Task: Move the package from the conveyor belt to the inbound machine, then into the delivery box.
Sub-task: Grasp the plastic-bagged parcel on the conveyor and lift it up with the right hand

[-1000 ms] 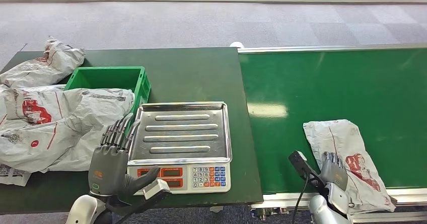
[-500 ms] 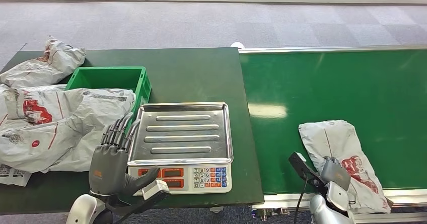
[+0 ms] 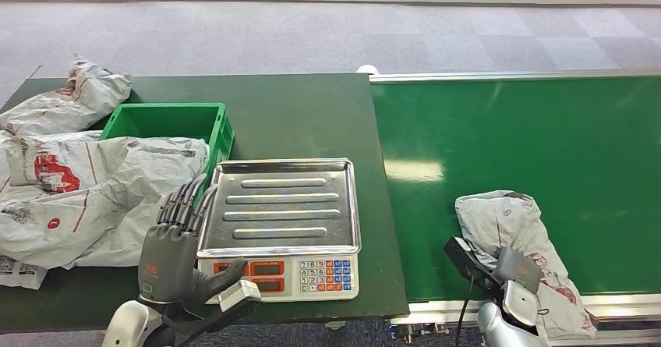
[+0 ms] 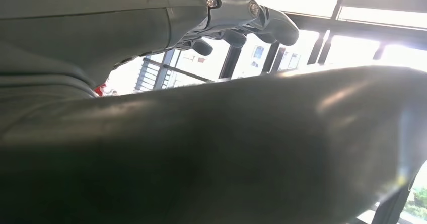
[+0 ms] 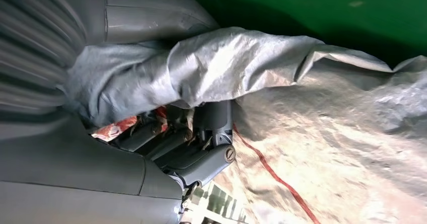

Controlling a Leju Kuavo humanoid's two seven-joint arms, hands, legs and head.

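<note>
**Gripping the package at the belt's near edge**

Closing on crinkled grey plastic, the right hand (image 3: 517, 273) grips the package (image 3: 507, 226), a soft mailer bag with red print, lying on the green conveyor belt (image 3: 546, 136) near its front rim. The left hand (image 3: 173, 242) hovers empty, fingers straight and apart, beside the scale (image 3: 279, 226), whose ribbed steel tray sits above a coloured keypad. Further left, more grey bags (image 3: 70, 183) lie heaped against the green plastic crate (image 3: 167, 121); their writing is unreadable.
</note>
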